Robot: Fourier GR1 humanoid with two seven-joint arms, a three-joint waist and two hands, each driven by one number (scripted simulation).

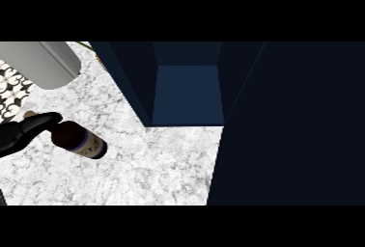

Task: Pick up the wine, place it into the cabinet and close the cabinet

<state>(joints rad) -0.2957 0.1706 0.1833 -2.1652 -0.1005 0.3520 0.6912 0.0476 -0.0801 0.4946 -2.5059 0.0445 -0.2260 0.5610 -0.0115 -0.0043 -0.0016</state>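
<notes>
We see one black hand (28, 128) coming in from the 9 o'clock edge; by its side of the view it reads as the left hand. Its fingers point toward 2 o'clock and end right at the top of the wine bottle (80, 140). Contact looks likely, but we cannot tell whether the fingers are curled round the bottle or just lying against it. The right hand is out of view.

The wine bottle sits at about 8 o'clock from centre on the counter (157, 164). It is dark, with a pale label and a blue band near its 4 o'clock end. Whether it is standing, tilted or lifted off the counter we cannot tell from this steep angle.

At 1 o'clock from the bottle, well apart from it, is the cabinet (187, 91): dark navy walls, open front, a lighter blue inner surface showing. The bottle is outside it. A big dark panel (292, 125), probably the cabinet door, fills the 3 o'clock side of the view.

At 11 o'clock there is a grey cylinder (43, 60), with a black-and-white patterned surface (13, 91) just below it at the left edge.
</notes>
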